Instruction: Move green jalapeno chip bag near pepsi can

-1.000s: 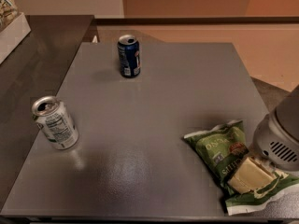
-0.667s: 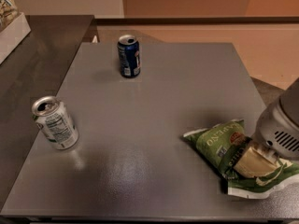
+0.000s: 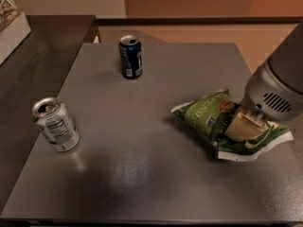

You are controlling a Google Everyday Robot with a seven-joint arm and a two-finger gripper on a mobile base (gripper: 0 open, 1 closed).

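The green jalapeno chip bag (image 3: pixel 204 110) is at the right side of the grey table (image 3: pixel 142 183), its left end tilted up. My gripper (image 3: pixel 242 126) comes in from the right and is shut on the bag's right half, its pale fingers (image 3: pixel 246 129) pressed into the crinkled foil. The pepsi can (image 3: pixel 130 57), dark blue with a silver top, stands upright at the table's far middle-left, well apart from the bag and up-left of it.
A silver-white can with a nutrition label (image 3: pixel 55 125) stands near the table's left edge. A dark counter (image 3: pixel 38 65) adjoins the table on the left, with a white box (image 3: pixel 12 30) on its far corner.
My gripper has moved left and away from the table's near edge, and the chip bag has come with it, closer to the pepsi can. Both cans have stayed put.
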